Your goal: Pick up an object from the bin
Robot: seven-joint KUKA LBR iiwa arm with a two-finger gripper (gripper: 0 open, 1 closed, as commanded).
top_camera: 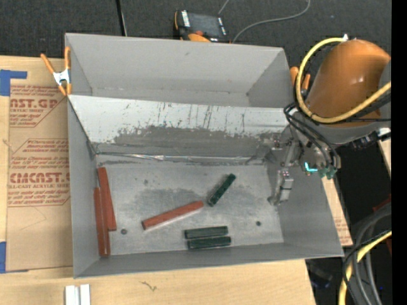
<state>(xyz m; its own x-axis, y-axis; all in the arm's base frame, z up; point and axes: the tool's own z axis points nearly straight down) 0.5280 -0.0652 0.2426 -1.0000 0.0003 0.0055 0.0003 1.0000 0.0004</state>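
I see gripper (278, 194) at bin (178, 62) 3 o'clock, over bare floor | grip state: cannot tell | nearest: short dark green bar (221, 189), at its 9 o'clock, apart

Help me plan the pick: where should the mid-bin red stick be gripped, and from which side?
Probably near the middle of the red stick, from straight above, closing across its narrow width. It lies flat and slanted with bare floor along both long sides, while the green marker crowds its right end.
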